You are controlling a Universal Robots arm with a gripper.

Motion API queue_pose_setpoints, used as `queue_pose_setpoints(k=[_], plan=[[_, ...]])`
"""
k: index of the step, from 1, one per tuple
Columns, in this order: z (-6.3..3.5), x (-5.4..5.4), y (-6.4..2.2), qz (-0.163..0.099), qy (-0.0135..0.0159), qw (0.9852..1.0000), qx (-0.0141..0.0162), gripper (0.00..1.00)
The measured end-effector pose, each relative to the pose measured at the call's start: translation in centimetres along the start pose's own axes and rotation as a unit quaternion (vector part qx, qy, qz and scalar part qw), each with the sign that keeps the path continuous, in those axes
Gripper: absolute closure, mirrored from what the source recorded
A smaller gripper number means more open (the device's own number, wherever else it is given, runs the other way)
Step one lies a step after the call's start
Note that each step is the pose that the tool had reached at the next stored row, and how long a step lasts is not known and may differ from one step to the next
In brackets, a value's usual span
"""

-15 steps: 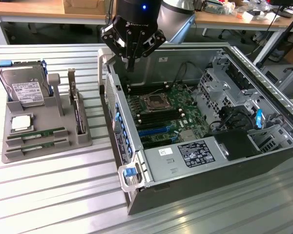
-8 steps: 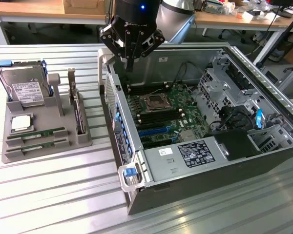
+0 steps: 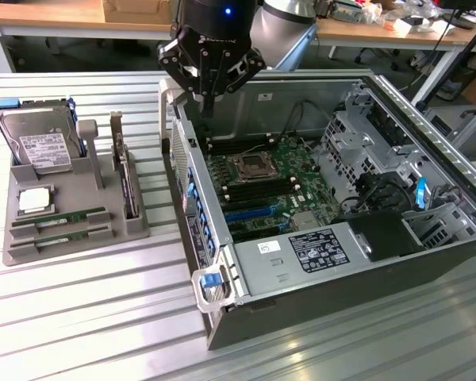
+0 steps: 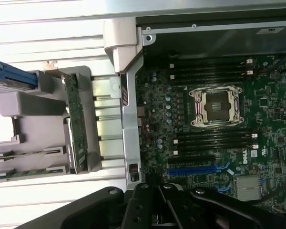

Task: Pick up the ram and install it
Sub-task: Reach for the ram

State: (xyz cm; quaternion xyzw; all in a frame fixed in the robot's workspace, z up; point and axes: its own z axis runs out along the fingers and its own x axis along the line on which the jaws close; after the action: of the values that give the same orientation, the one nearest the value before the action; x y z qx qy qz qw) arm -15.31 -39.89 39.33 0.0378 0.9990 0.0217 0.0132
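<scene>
- Two ram sticks (image 3: 59, 216) lie flat in the front slots of one grey tray (image 3: 32, 255), untouched.
- One hard drive (image 3: 40, 147), one processor chip (image 3: 33, 200) and one bracketed card (image 3: 127, 182) share it.
- The end effector (image 3: 209, 101) hangs clenched (nothing gripped) over the open computer case (image 3: 301, 87), well apart from the tray.

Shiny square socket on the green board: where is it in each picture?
Exterior view: the socket sits mid-picture on the green board inside the open computer case, between rows of black slots.
Wrist view: the socket lies on the green board, with black slots on two sides.
Shared landmark: the long blue slot, just past one row of black slots.
</scene>
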Motion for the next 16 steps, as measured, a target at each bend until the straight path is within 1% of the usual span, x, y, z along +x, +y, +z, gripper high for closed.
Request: queue_pose_setpoints(k=[16], plan=[[-0.01,0.25,-0.02,0.000,-0.0001,1.0000,0.0010,0.89]])
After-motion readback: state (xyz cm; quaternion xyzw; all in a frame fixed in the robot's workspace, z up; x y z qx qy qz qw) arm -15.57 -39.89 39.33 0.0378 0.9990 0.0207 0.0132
